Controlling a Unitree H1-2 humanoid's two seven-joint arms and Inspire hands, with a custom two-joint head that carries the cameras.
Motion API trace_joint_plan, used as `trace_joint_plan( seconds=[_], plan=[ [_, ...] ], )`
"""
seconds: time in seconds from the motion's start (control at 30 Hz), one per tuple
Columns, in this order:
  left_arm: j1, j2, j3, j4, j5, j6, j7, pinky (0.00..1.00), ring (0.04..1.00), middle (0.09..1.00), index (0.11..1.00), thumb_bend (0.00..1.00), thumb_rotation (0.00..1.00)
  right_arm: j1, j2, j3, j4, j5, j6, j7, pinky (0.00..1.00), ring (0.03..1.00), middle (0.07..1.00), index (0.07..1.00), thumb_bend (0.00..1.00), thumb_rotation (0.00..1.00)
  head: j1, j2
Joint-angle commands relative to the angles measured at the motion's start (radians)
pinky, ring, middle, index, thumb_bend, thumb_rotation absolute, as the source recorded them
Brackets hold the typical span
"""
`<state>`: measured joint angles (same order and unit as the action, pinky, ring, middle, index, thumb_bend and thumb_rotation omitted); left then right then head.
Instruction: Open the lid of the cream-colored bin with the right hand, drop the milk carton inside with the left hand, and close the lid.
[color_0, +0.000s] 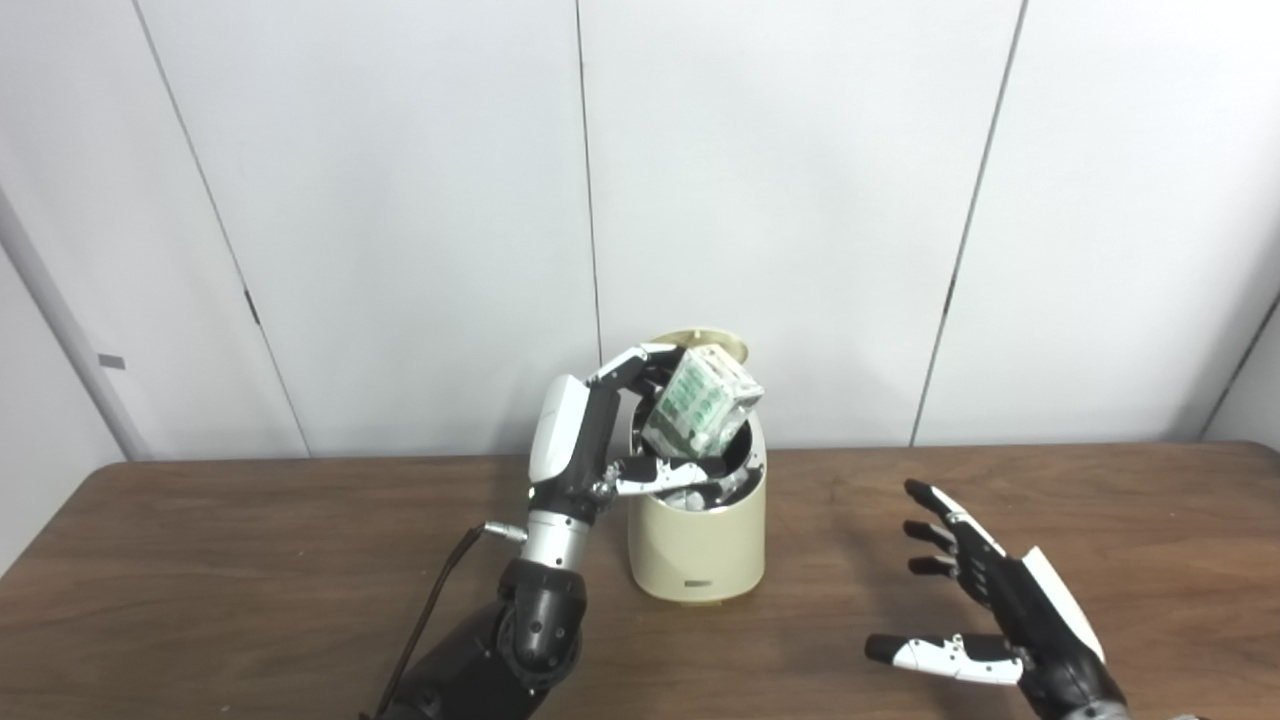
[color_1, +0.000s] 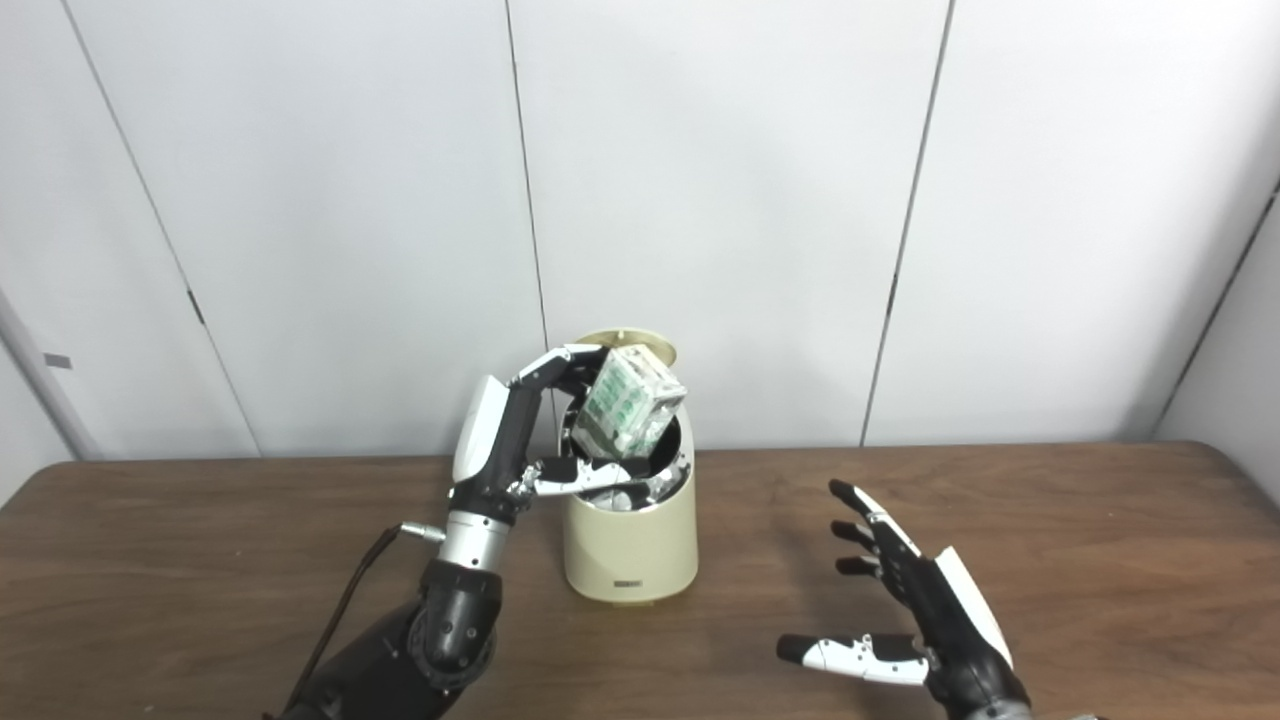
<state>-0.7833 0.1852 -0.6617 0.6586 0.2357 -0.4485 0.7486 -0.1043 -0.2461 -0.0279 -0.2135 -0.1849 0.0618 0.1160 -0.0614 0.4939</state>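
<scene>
Wooden table (color_0: 250, 560): left hand (color_0: 585, 440) grips milk carton (color_0: 703, 400) over open bin (color_0: 697, 545); right hand (color_0: 985, 610) spread, empty.

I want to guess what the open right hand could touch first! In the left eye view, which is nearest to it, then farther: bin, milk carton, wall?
From the right hand:
1. Bin, on the table to its left, lid up.
2. Milk carton, higher up, tilted in the bin's mouth, held by the left hand.
3. Wall, behind the table, farthest.
</scene>
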Motion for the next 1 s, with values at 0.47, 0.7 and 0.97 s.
trace_joint_plan(
  seconds=[0.47, 0.7, 0.97],
  plan=[
    [-0.072, 0.037, -0.055, -0.003, 0.001, -0.021, 0.105, 0.61, 0.752, 0.760, 0.698, 0.83, 0.00, -0.020, -0.008, -0.002, -0.037, 0.021, -0.040, -0.009, 0.71, 0.867, 0.956, 0.914, 0.81, 0.21, 0.001, 0.004],
    [-0.071, 0.039, -0.059, -0.009, 0.001, -0.021, 0.111, 0.61, 0.747, 0.759, 0.693, 0.83, 0.00, -0.021, -0.010, 0.000, -0.030, 0.034, -0.047, -0.003, 0.72, 0.875, 0.962, 0.922, 0.80, 0.21, 0.004, 0.004],
    [-0.048, 0.052, -0.037, -0.070, -0.040, -0.021, 0.070, 0.57, 0.701, 0.727, 0.677, 0.81, 0.02, -0.021, -0.015, -0.001, -0.029, 0.036, -0.054, -0.002, 0.73, 0.876, 0.960, 0.925, 0.80, 0.21, 0.010, -0.001]
  ],
)
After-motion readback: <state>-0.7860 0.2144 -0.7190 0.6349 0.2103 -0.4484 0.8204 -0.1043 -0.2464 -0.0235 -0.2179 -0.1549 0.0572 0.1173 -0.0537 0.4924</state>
